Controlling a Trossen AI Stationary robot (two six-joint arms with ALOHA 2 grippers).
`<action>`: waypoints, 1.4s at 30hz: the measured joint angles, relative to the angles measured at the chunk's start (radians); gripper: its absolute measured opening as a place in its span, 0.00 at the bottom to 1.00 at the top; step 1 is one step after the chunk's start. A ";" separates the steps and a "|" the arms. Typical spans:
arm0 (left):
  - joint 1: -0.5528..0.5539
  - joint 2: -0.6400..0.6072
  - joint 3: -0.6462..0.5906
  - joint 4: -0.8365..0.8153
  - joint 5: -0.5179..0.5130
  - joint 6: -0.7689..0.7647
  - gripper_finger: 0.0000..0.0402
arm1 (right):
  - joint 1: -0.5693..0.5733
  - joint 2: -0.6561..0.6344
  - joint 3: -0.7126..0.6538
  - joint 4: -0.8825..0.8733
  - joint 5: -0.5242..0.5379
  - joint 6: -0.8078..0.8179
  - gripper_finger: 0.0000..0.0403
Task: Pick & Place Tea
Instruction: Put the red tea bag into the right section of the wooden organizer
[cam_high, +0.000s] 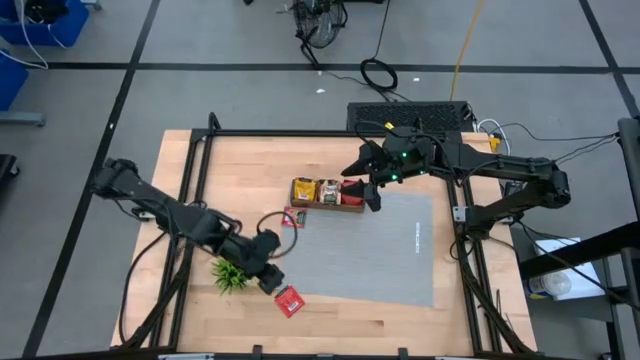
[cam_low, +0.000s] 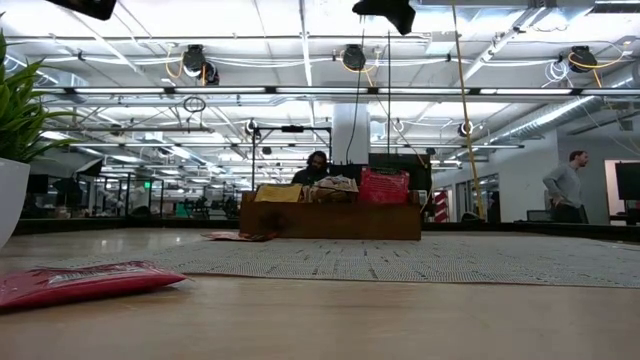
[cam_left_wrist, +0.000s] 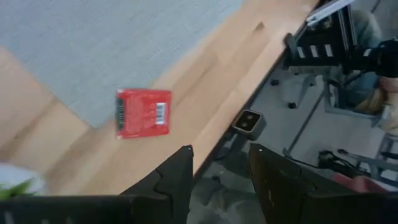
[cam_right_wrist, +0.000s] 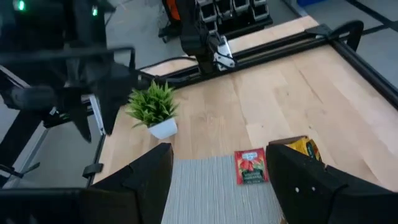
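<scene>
Below, left pincer (cam_high: 272, 283) spread beside red packet (cam_high: 289, 300) — right pincer (cam_high: 372, 197) spread, empty, over tray (cam_high: 327, 205).

— What tea do you see from your end?

— I see a red packet (cam_high: 289, 301) lying flat on the table, label up with a barcode showing, just beyond my left hand (cam_high: 268, 282) and off the corner of the grey mat (cam_high: 380, 250).

— Any others?

— A second red packet (cam_high: 292, 217) lies flat at the mat's edge, well apart from that hand. More packets, yellow (cam_high: 303, 190), brownish (cam_high: 329, 190) and red (cam_high: 351, 192), stand on edge in the wooden tray (cam_high: 325, 205), right beside my right hand (cam_high: 372, 197).
</scene>
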 joint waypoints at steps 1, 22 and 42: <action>-0.006 0.017 0.007 0.008 -0.002 -0.010 0.39 | 0.000 0.000 0.000 0.005 0.000 0.000 0.59; -0.049 0.367 0.211 -0.099 -0.027 -0.044 0.39 | -0.003 -0.011 0.000 -0.001 0.003 -0.040 0.59; -0.086 0.581 0.252 -0.105 -0.067 -0.091 0.39 | -0.042 -0.011 0.000 0.006 0.002 -0.052 0.59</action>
